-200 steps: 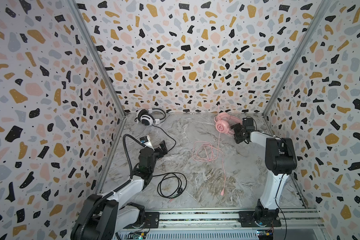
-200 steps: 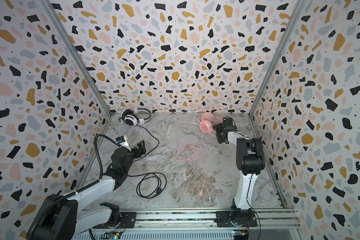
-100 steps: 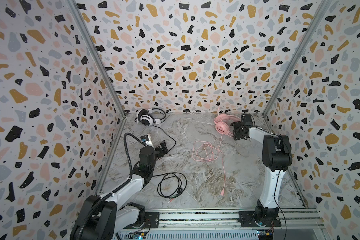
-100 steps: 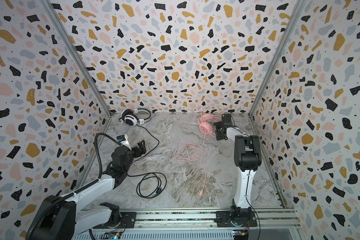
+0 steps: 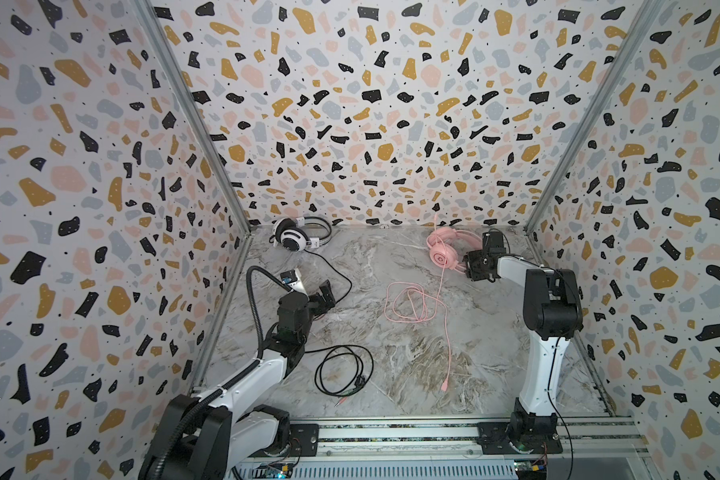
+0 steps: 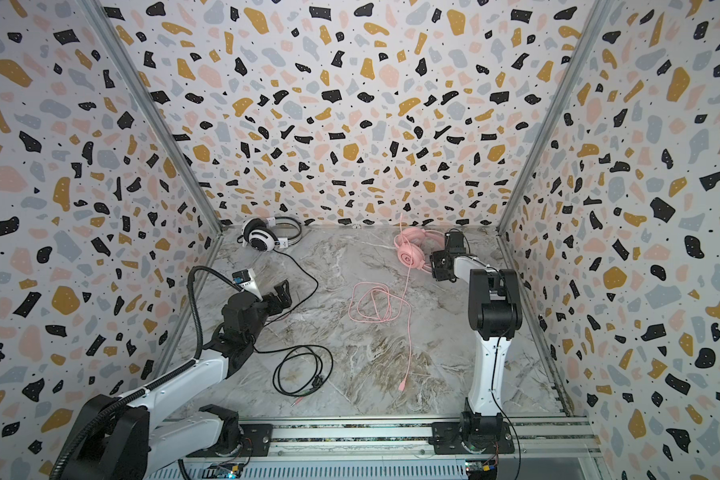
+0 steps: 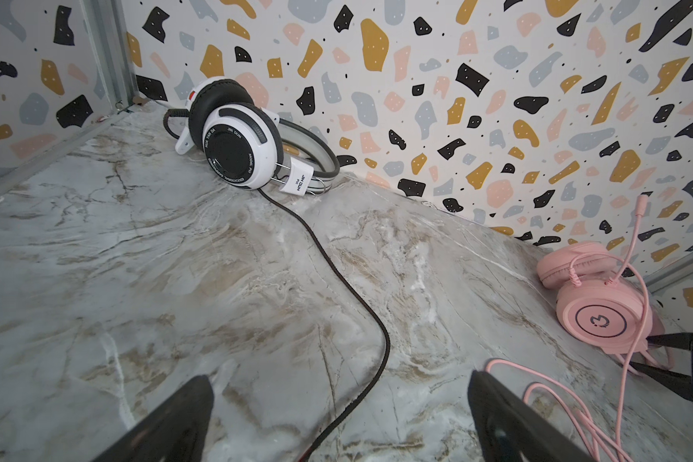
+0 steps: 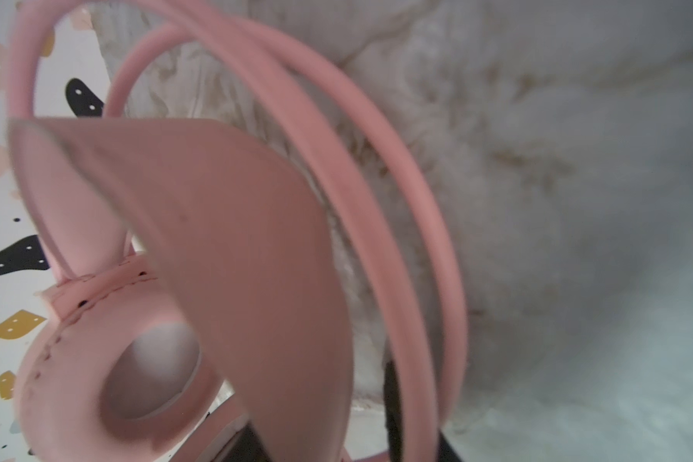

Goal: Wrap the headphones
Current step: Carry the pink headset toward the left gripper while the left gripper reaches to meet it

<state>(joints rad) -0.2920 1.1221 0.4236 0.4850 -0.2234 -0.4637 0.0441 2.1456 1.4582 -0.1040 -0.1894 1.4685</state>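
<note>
Left fingers point(image 7: 177, 416) wide apart, empty. Right fingers point(image 7: 677, 340) straddle pink headset point(image 5: 441, 258), clamp unclear. Two headsets on bench point(image 5: 454, 353); white-and-black headset point(image 5: 292, 240) untouched.

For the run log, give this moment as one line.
left gripper: open over black cable | right gripper: jaws around headband of pink headset, grip unclear | white-and-black headset: untouched | wrap: not begun

Terrazzo-print walls point(image 5: 391, 104) on three sides (metal corner posts point(image 5: 193, 112)), marble-look floor point(image 5: 474, 332).
</note>
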